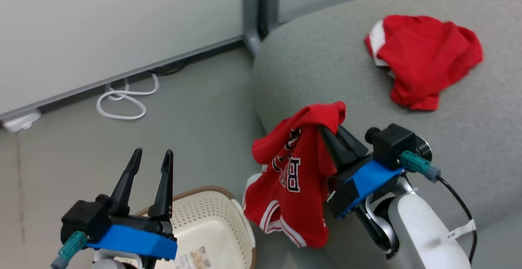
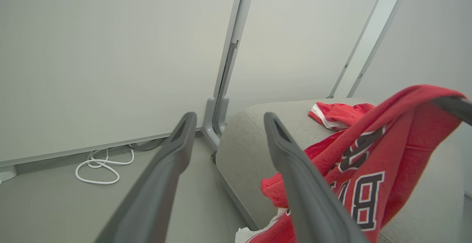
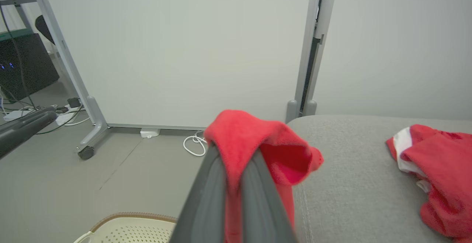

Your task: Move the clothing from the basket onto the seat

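Note:
A red basketball jersey with black lettering hangs from my right gripper, which is shut on its upper fold at the seat's left edge, above the floor beside the basket. The same jersey drapes over the right gripper's fingers. A plain red garment with a white panel lies crumpled on the grey seat. The cream basket stands on the floor at the lower left. Above it my left gripper is open with nothing between its fingers.
A white cable coil lies on the grey floor by the base of a pale partition wall. A grey post foot stands at the seat's far corner. In the right wrist view a castor and dark equipment sit at the left.

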Tool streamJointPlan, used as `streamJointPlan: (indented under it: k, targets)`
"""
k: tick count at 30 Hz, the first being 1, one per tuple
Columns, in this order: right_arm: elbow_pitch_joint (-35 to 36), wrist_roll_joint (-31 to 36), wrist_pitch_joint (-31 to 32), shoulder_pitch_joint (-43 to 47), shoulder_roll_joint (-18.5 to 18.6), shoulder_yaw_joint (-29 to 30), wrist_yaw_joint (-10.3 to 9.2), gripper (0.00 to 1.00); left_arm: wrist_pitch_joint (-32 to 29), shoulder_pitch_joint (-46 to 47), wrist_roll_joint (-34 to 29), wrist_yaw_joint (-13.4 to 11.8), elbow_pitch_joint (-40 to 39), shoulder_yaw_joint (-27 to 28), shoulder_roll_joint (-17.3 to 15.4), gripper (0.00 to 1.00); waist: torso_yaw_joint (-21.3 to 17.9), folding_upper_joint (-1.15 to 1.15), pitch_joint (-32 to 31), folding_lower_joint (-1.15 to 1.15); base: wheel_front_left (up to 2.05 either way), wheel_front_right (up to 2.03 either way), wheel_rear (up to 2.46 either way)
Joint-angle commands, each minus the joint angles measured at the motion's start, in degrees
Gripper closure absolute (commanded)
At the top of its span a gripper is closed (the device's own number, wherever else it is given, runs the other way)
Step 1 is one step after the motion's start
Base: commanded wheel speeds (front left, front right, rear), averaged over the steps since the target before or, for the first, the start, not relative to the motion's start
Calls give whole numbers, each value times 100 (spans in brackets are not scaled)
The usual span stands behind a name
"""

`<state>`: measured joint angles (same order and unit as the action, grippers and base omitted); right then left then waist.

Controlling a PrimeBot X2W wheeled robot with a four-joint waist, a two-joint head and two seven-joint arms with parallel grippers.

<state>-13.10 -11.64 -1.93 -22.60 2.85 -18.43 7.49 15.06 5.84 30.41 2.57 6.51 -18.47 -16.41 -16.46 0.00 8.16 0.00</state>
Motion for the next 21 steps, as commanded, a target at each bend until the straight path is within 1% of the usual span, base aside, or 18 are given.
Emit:
streamJointPlan:
  k: [1,6,11,16,21]
  targets:
    - [186,29,65,157,6,49,1,100,15,-129,-97,38,-55,123,25,0,-282,0,-68,0,0,0,0]
    - [589,-17,168,491,5,209,1,100,16,-270,-323,187,-79,323,75,0,-770,0,27,0,0,0,0]
    - [816,-47,224,732,5,298,2,100,16,-260,-471,258,-42,408,125,0,-1096,0,87,0,0,0,0]
    - [940,-72,252,858,4,322,1,100,16,-258,-556,311,-14,441,154,0,-1278,0,120,0,0,0,0]
    - [945,-54,248,899,4,390,1,100,16,-197,-596,355,23,436,185,0,-1282,0,163,0,0,0,0]
